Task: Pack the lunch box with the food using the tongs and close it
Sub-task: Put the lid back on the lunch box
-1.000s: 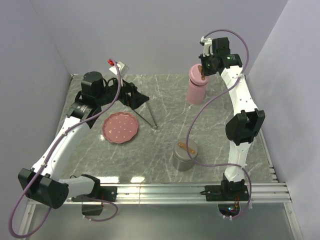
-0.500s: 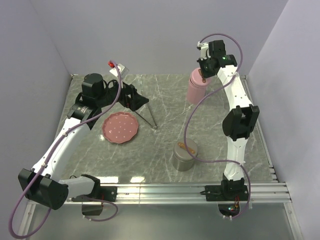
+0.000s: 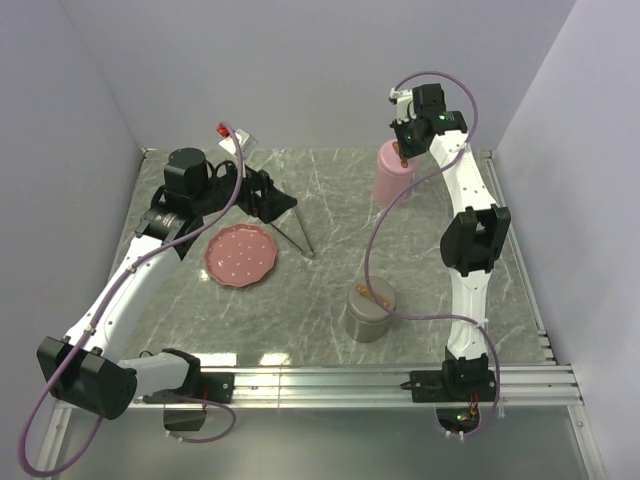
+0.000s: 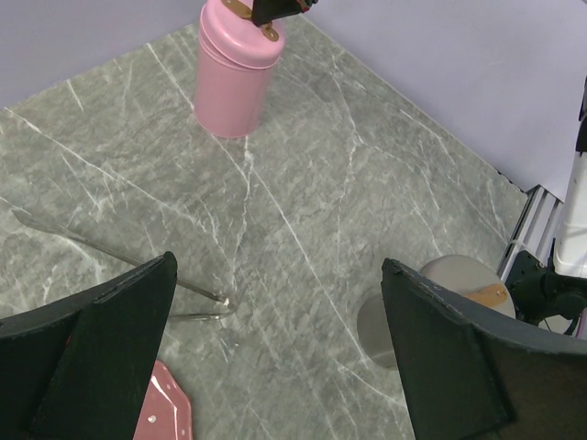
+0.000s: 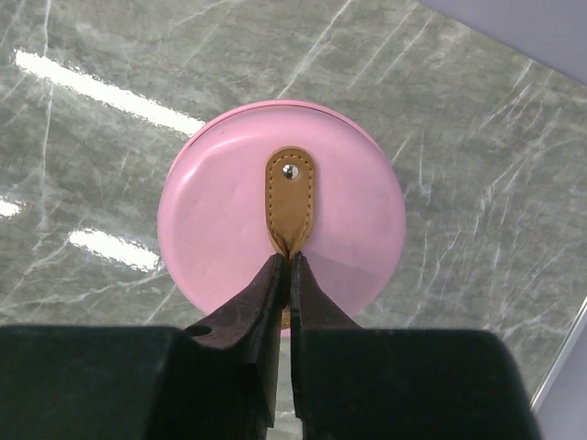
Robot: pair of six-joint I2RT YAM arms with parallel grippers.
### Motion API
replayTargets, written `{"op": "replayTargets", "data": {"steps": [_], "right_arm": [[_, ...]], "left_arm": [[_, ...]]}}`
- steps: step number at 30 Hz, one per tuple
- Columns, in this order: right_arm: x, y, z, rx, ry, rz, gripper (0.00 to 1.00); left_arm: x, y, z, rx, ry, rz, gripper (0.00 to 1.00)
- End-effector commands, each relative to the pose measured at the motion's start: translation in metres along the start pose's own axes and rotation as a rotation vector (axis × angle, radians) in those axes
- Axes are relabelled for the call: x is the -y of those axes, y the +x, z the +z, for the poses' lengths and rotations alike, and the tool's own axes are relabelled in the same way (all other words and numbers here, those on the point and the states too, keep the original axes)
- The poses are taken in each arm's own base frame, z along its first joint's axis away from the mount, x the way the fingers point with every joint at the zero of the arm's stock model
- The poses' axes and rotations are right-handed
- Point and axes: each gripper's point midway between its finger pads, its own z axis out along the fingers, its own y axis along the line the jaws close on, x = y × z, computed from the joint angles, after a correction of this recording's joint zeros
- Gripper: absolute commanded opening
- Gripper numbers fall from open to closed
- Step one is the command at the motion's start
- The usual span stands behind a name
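because its lid is on, the inside of the pink lunch box at the upper right of the overhead view is hidden; the right gripper sits over it, jaws pinched almost together on the tan strap of the lid; in the left wrist view the black fingers cover part of the tongs and one side of the grey tin, and the pink plate is cut off at the bottom edge; the left gripper hangs spread wide, holding nothing, beside the upper end of the tongs; they lie flat on the grey-veined marble table, right of the plate; plain lilac walls close three sides; bare marble lies between tongs, tin and lunch box.
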Motion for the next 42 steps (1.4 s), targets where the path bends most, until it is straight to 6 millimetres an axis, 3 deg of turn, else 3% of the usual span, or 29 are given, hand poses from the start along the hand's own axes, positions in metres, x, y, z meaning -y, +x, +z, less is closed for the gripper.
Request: {"op": "replayTargets", "data": {"steps": [1,3,4,6,9,15,19,32,42], "right_arm": [[0.003,-0.015,-0.003,0.049,0.003,-0.011,0.1],[0.003,-0.014,-0.001,0.051,0.003,-0.004,0.19],[0.002,-0.016,-0.004,0.058,0.005,0.001,0.31],[0.003,-0.02,-0.007,0.071,0.008,0.007,0.43],[0.003,-0.03,-0.018,0.111,0.01,0.021,0.49],[0.0,-0.046,-0.033,0.2,-0.002,0.057,0.48],[0.001,-0.054,-0.031,0.223,-0.003,0.066,0.48],[0.008,-0.026,0.02,0.136,-0.026,0.112,0.47],[0.007,-0.011,0.041,0.102,-0.11,0.211,0.48]], "left_arm": [[0.007,-0.013,-0.006,0.047,0.023,0.031,0.99],[0.009,-0.012,-0.007,0.044,0.029,0.031,0.99],[0.008,-0.012,-0.006,0.043,0.029,0.031,0.99],[0.009,-0.011,-0.007,0.042,0.03,0.029,1.0],[0.009,-0.011,-0.007,0.041,0.031,0.027,0.99],[0.009,-0.009,-0.007,0.039,0.036,0.023,0.99],[0.009,-0.009,-0.007,0.039,0.034,0.022,0.99],[0.007,-0.01,-0.004,0.034,0.041,0.016,0.99],[0.005,-0.007,0.0,0.027,0.045,0.002,1.0]]}}
